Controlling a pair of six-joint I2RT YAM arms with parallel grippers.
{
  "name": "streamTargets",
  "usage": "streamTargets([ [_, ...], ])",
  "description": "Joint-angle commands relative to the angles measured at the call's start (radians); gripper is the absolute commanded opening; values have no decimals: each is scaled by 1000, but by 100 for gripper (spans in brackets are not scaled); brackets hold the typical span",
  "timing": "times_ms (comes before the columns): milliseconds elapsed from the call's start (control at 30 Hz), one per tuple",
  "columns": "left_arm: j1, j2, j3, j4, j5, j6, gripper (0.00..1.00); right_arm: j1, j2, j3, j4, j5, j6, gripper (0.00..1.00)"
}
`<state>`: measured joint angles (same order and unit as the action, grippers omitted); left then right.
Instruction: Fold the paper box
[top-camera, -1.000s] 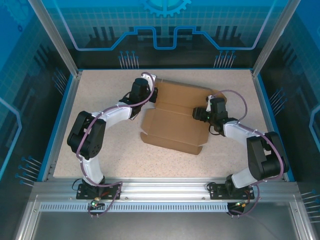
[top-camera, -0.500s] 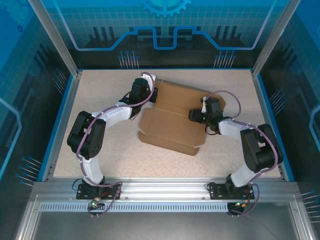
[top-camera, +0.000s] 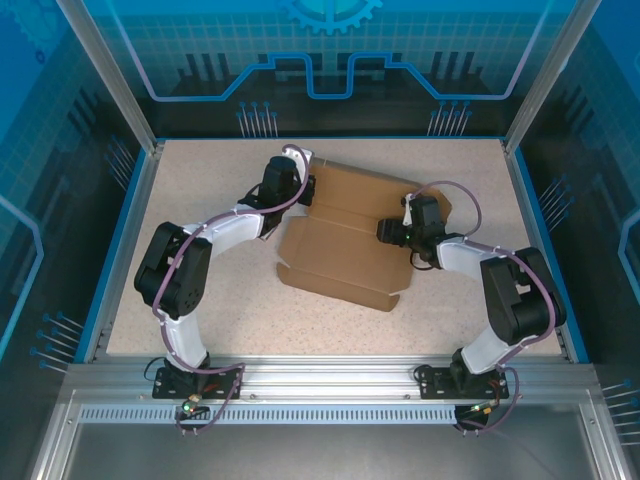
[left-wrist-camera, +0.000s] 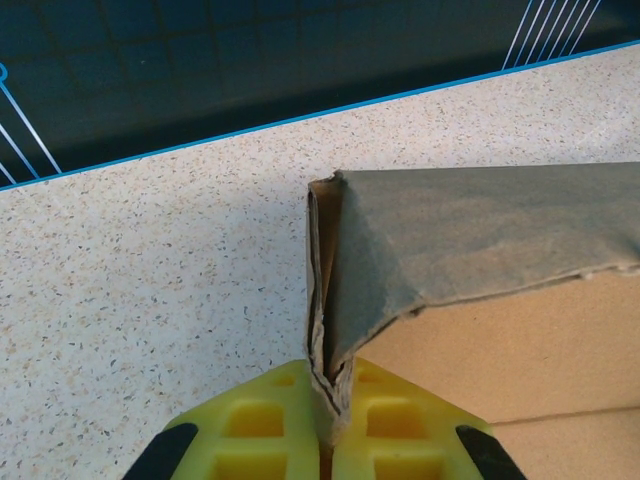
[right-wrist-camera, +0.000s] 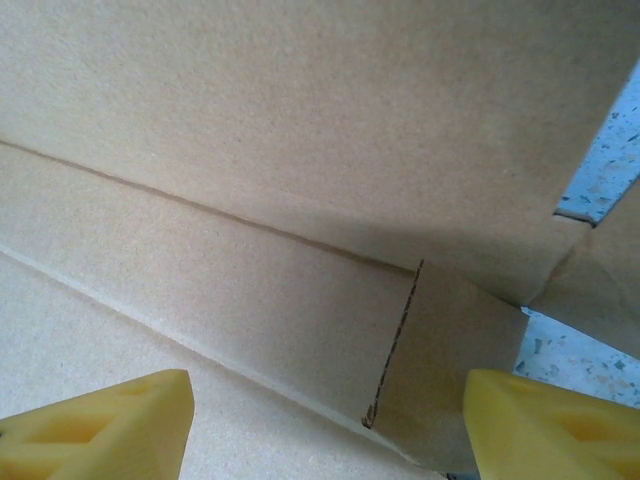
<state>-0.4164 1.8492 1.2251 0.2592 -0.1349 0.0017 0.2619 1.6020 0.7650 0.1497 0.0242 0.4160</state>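
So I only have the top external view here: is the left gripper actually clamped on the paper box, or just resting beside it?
Observer: Clamped. The left wrist view shows the left gripper shut on a folded edge of the paper box, cardboard pinched between its yellow fingers.
Operator: And the right one?
Observer: The right gripper hangs over the box's creased cardboard, jaws apart, nothing between them.

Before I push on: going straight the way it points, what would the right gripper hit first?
The open right gripper would likely meet the paper box first, on its creased panel close ahead.
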Motion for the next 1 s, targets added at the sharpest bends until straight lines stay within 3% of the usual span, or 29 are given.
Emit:
streamTargets([
  [0, -8, -28, -15, 7, 18, -7, 0, 10, -60, 26, -33, 29, -36, 73],
  [600, -9, -31, -12, 5, 14, -2, 0, -46, -409, 1, -267, 102, -186, 76],
  [967, -9, -37, -17, -1, 6, 12, 0, -174, -634, 231, -634, 167, -253, 76],
])
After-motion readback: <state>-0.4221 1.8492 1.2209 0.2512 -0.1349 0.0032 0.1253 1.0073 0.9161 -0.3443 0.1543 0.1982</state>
